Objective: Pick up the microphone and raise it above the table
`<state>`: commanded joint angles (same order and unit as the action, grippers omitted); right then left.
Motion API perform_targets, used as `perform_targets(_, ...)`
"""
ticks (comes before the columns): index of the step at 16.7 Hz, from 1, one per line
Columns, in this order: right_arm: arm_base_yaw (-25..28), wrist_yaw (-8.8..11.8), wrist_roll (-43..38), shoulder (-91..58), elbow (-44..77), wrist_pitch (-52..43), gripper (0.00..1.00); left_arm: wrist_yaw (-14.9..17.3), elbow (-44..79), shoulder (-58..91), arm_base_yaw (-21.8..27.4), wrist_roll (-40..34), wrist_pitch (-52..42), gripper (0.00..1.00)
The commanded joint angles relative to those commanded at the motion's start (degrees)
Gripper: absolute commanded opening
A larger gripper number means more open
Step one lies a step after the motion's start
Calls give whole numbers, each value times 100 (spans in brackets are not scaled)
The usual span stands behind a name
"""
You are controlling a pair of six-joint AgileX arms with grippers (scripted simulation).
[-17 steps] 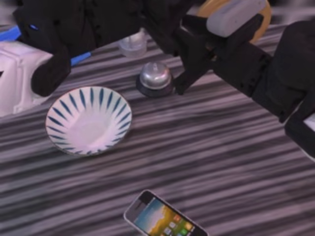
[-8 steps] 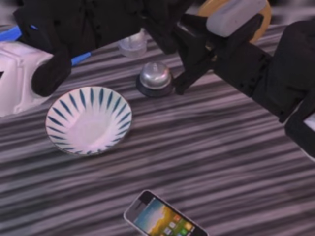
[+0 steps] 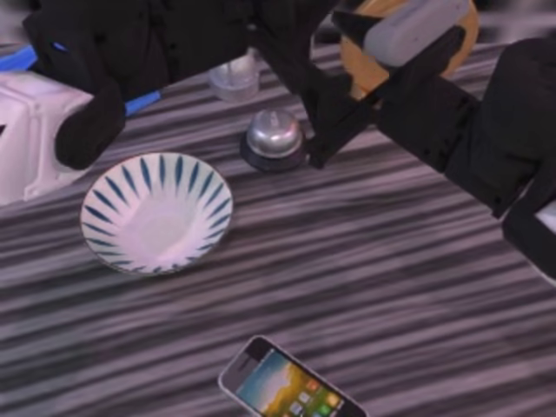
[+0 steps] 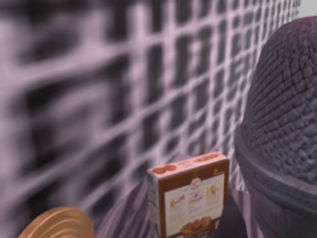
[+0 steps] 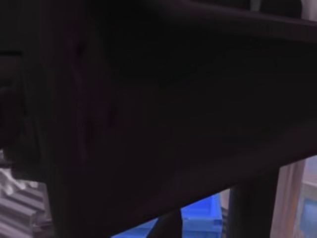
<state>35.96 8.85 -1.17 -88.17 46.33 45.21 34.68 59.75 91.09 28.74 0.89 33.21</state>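
Microphone (image 4: 287, 124): only its round mesh head shows, in the left wrist view. It sits hard against that camera, with a gridded wall behind it and the table far off below. From above I can't pick it out; it is lost in the dark bulk of the left arm (image 3: 174, 35) across the far edge of the table.

Left gripper: hidden in that same dark bulk. Can't tell whether it is clamped on the microphone.

Right gripper (image 3: 328, 87): reaches in from the right side, fingers spread wide with the dark end of the left gripper, or what it holds, between them. One fingertip (image 3: 318, 155) is just beside the bell (image 3: 274, 135) on its right; the other is up by the orange disc (image 3: 360, 56). Right wrist view is dark.

Far edge is crowded:
- both arms overlap there
- a small clear glass piece (image 3: 234, 80) stands just behind the bell
- the left arm's white housing (image 3: 26, 139) sits at the left edge, with a blue strip (image 3: 143, 102) beside it
- the orange disc is at the back right
- a printed carton (image 4: 188, 201) stands upright in the left wrist view, near the disc

Table (image 3: 391, 287):
- a striped bowl (image 3: 156, 213) sits left of centre, apart from the bell
- a phone (image 3: 287, 387) lies face up at the near edge, partly cut off by it
- the middle and right are open striped surface, from the bowl across to the right arm
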Motion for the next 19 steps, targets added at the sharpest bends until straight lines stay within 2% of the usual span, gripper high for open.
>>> perform_targets(9, -20, -14, 17, -15, -48, -7, 100, -15, 23, -34, -13, 21, -10, 0)
perform_targets(16, -192, 208, 13, 1380, -1215, -207, 100, 644, -324, -388, -770, -14, -6, 0)
perform_targets(19, -215, 259, 7, 1592, -1418, -233, 100, 769, -393, -456, -923, -21, -5, 0)
